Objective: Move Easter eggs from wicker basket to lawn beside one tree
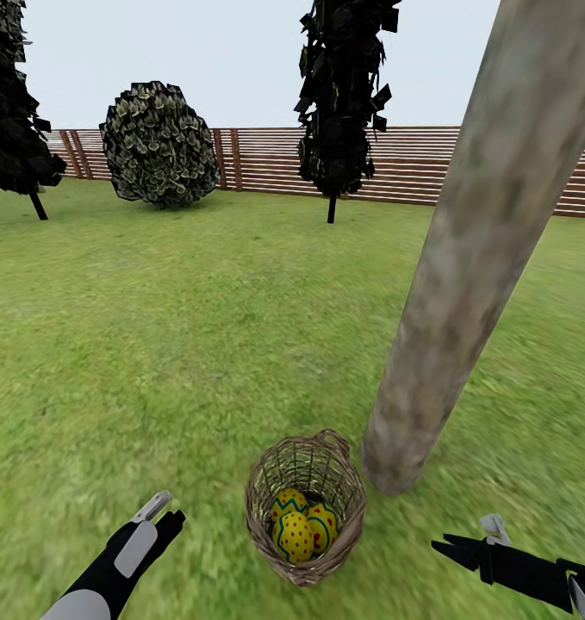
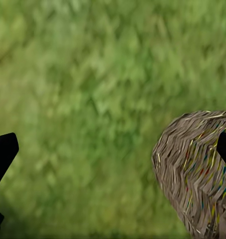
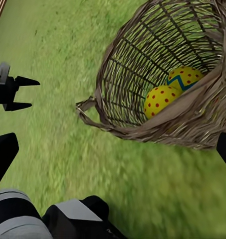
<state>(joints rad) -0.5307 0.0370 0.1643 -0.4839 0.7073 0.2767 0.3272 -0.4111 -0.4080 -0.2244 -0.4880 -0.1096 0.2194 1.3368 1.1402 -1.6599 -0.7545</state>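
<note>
So, eggs in the basket, right beside the trunk

Wicker basket point(image 1: 307, 508) sits on the lawn point(image 1: 171, 344) just beside the pale mottled tree point(image 1: 473, 258), yellow Easter eggs point(image 1: 299, 527) with blue zigzags and red dots inside. Right wrist view looks into the weave and catches two eggs; left wrist view gets its outer wall. Left claw point(image 1: 161, 513) and right claw point(image 1: 464, 544) flank it; can't tell how wide either is.
</note>
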